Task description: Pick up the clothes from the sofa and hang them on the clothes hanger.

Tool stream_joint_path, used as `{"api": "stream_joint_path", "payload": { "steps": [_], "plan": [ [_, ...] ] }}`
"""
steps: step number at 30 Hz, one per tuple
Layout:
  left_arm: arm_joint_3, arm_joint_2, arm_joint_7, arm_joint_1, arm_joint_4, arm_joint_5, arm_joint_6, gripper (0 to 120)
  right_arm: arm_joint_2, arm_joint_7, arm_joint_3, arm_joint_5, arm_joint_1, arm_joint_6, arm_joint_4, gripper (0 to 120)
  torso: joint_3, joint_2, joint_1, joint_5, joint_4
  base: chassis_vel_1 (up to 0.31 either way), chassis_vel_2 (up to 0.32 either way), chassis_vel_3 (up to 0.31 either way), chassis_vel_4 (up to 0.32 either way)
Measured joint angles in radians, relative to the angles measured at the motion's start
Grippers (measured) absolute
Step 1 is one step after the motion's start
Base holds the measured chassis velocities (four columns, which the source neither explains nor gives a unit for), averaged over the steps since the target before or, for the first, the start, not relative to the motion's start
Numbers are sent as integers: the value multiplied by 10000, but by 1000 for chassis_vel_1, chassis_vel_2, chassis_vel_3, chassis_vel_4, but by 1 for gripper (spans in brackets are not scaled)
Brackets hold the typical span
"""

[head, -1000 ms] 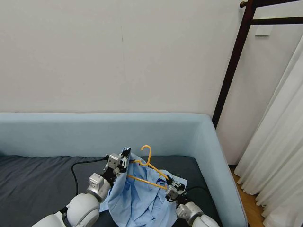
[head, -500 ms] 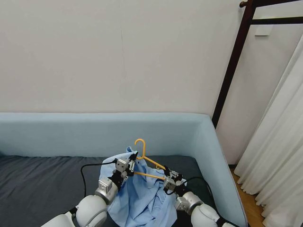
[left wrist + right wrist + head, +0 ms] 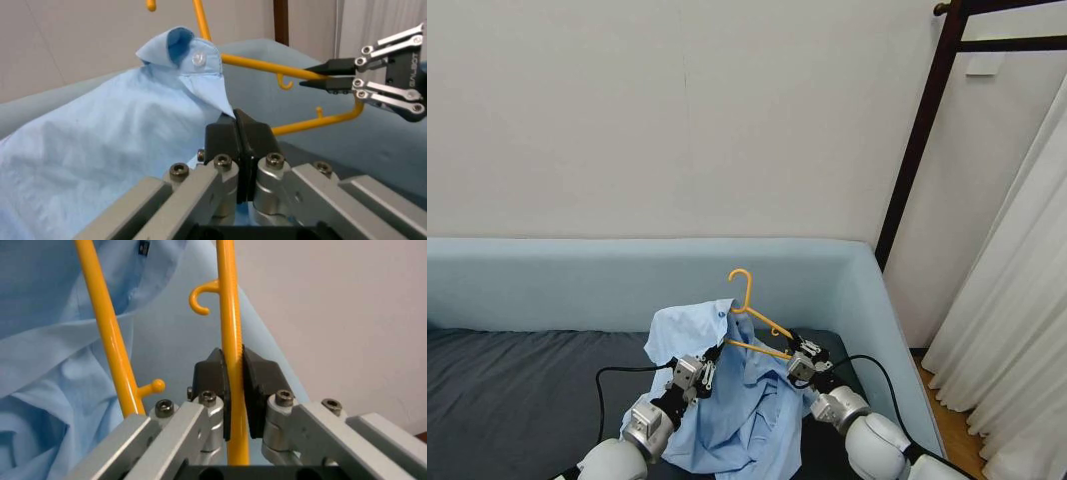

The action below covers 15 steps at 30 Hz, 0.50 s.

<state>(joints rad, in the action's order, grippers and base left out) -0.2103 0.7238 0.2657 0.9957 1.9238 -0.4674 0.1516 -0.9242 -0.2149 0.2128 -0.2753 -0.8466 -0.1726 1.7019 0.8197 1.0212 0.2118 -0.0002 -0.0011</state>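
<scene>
Left pincer (image 3: 703,371) pinching the shirt (image 3: 727,425) edge below its collar; right pincer (image 3: 799,361) pinching the hanger (image 3: 758,322) bar. Shirt half-draped on the hanger, held above the sofa (image 3: 527,285). Sofa arm lies between them and the rack (image 3: 916,145), curtain (image 3: 1017,330) beside it

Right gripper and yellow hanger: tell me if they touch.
Touching. The right wrist view shows the right gripper clamped on the yellow hanger.

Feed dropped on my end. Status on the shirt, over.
Left gripper shut on shirt edge. Right gripper clamped on yellow hanger. Shirt partly on hanger, above sofa. No obstruction seen.
</scene>
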Motion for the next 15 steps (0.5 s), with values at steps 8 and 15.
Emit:
{"api": "stream_joint_path", "payload": {
  "steps": [8,15],
  "plan": [
    [37,84,-70,558,127,342,67,0,74,-54,-167,56,-188,66,89,5,0,0,0,1,-2,0,0,0,0],
    [147,288,-247,1377,-14,899,259,0,-34,-179,-218,37,-327,183,289,5,-1,0,0,0,1,0,0,0,0]
  ]
}}
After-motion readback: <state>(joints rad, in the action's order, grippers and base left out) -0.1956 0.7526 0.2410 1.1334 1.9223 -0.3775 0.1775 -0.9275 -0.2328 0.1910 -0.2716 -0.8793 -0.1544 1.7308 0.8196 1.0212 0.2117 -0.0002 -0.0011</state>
